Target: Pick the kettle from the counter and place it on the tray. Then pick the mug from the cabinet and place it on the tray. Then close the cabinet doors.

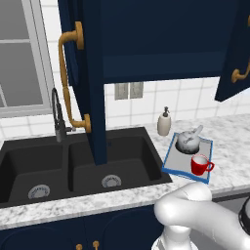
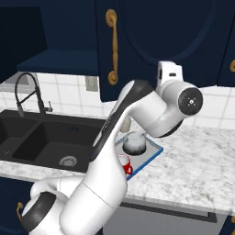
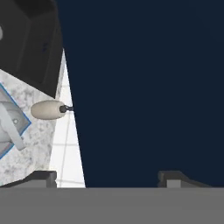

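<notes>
The arm (image 2: 110,151) rises closest to the base cameras, a white column with dark joints that bends up toward the cabinet (image 1: 161,39). In the hand view the two tips of the claw (image 3: 107,178) stand well apart, spread with nothing between them, close against a flat navy door panel (image 3: 148,87).

One tray (image 1: 170,155) lies on the worktop (image 1: 229,141) just right of the sink (image 1: 78,166). It holds two things: one kettle (image 1: 188,140) at the back, spout pointing up and to the right, and one red mug (image 1: 199,165) in front of it, upright, handle to the right. Kettle and mug stand near each other; whether they touch cannot be told. In the right base view the mug is partly hidden behind the arm.

One beige soap bottle (image 1: 164,122) stands on the worktop just behind the tray's left back corner, apart from it.

The sink has two basins, each with one round drain. One dark faucet (image 1: 58,117) rises behind the left basin.

Two cabinet doors stand open: the left door (image 1: 93,78) swung out over the sink, the right door (image 1: 234,53) at the right edge of the left base view. Each carries one curved brass handle (image 1: 68,78). The navy shelf inside looks bare
</notes>
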Tool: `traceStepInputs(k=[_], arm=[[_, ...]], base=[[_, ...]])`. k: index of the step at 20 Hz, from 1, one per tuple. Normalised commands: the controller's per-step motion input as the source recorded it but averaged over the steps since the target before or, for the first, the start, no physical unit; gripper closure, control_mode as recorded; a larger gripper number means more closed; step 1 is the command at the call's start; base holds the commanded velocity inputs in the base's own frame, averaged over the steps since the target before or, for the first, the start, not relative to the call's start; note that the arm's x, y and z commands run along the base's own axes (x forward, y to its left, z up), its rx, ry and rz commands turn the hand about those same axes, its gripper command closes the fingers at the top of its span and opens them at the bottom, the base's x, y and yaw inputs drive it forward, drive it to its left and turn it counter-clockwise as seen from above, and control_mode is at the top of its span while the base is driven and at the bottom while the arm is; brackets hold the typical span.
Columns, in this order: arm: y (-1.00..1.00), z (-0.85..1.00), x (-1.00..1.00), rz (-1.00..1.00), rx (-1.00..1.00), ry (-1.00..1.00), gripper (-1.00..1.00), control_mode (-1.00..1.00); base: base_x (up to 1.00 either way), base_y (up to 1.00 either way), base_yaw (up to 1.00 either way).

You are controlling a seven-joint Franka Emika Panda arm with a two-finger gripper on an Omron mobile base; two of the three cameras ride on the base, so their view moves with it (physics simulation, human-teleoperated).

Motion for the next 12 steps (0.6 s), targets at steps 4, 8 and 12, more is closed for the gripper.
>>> traceStepInputs(k=[4,8,12], arm=[[0.62,0.01,0.57,0.0,-0.17,0.0,-1.0,-1.0],[0.61,0.0,0.5,0.0,-0.18,0.0,-1.0,-1.0],[0.62,0.0,0.5,0.0,-0.18,0.0,-1.0,-1.0]], base=[[0.0,0.0,0.0],[0.0,0.0,0.0],[0.0,0.0,0.0]])
